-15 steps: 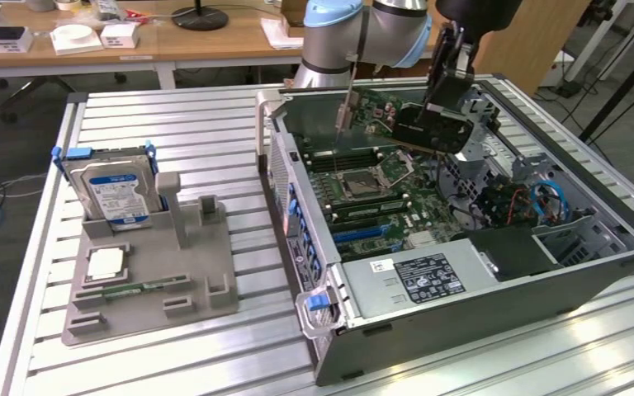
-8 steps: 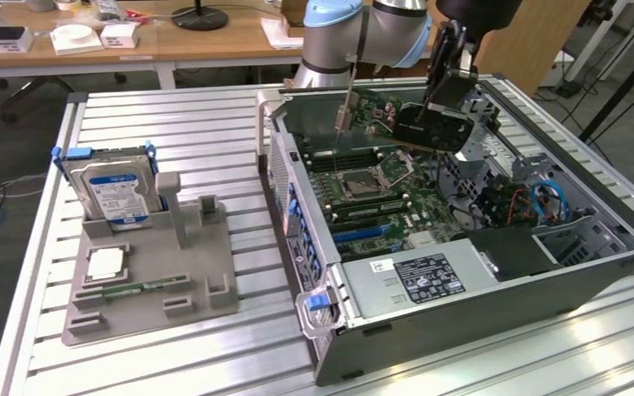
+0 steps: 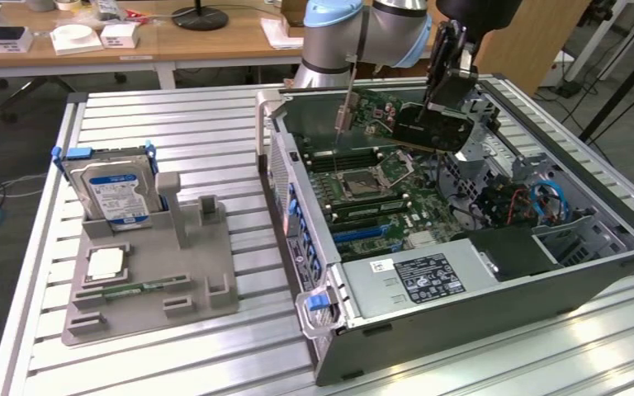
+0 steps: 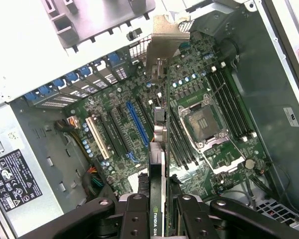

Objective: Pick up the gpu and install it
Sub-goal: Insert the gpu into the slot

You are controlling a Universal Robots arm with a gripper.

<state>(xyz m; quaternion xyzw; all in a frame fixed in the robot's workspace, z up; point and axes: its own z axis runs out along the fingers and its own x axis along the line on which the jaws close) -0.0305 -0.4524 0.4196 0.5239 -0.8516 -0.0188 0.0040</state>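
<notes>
My gripper [image 3: 447, 101] is shut on the gpu [image 3: 432, 128], a black-faced card that hangs tilted above the open computer case [image 3: 581, 264]. Its silver end bracket [image 3: 347, 111] points toward the case's rear wall. The card is clear of the green motherboard [image 3: 372, 190] below it. In the wrist view the gpu [image 4: 158, 164] runs edge-on between my two black fingers [image 4: 134, 214], with its bracket [image 4: 167, 35] at the far end. Beneath it lie the motherboard's expansion slots, among them a blue slot [image 4: 138, 124] and a white slot [image 4: 98, 138]; the card hovers beside the blue slot and the CPU socket [image 4: 204, 122].
A grey fixture [image 3: 201, 280] on the slatted table at the exterior view's left holds an upright silver hard drive [image 3: 119, 194], a small chip [image 3: 108, 264] and a narrow memory stick [image 3: 130, 290]. A power supply [image 3: 428, 276] and drive cage with blue cables [image 3: 543, 202] crowd the case.
</notes>
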